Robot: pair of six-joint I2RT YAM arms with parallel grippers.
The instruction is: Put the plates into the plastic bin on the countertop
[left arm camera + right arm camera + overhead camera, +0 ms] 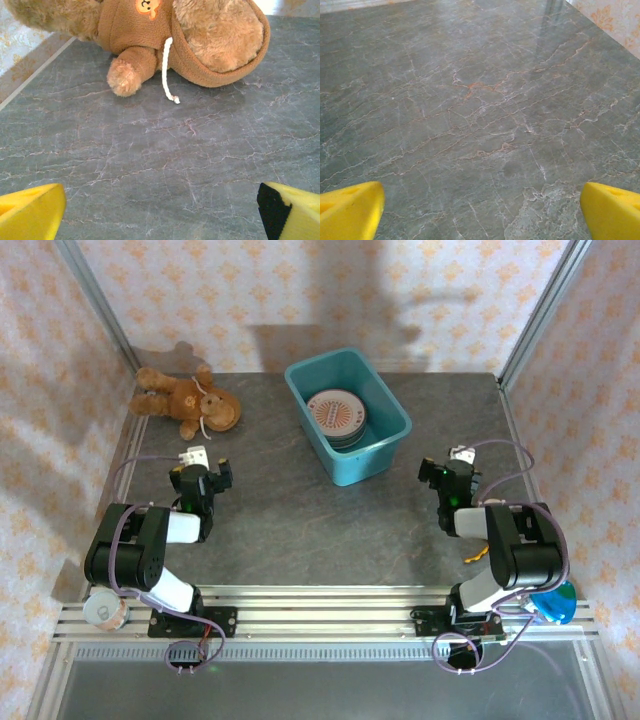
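Note:
A teal plastic bin (385, 452) stands at the back middle of the dark grey countertop (290, 520). Inside it lies a stack of plates (337, 416); the top one is white with an orange-red pattern. My left gripper (207, 476) rests low at the left, well apart from the bin, open with nothing between its yellow fingertips (35, 212). My right gripper (447, 472) sits at the right, to the near right of the bin, also open and empty, its yellow fingertips (612, 210) wide over bare stone.
A brown teddy bear (185, 400) lies at the back left; in the left wrist view the bear (200, 35) is just ahead of the fingers. Aluminium rails (330, 610) run along the near edge. A blue round object (556, 604) sits at the right arm's base.

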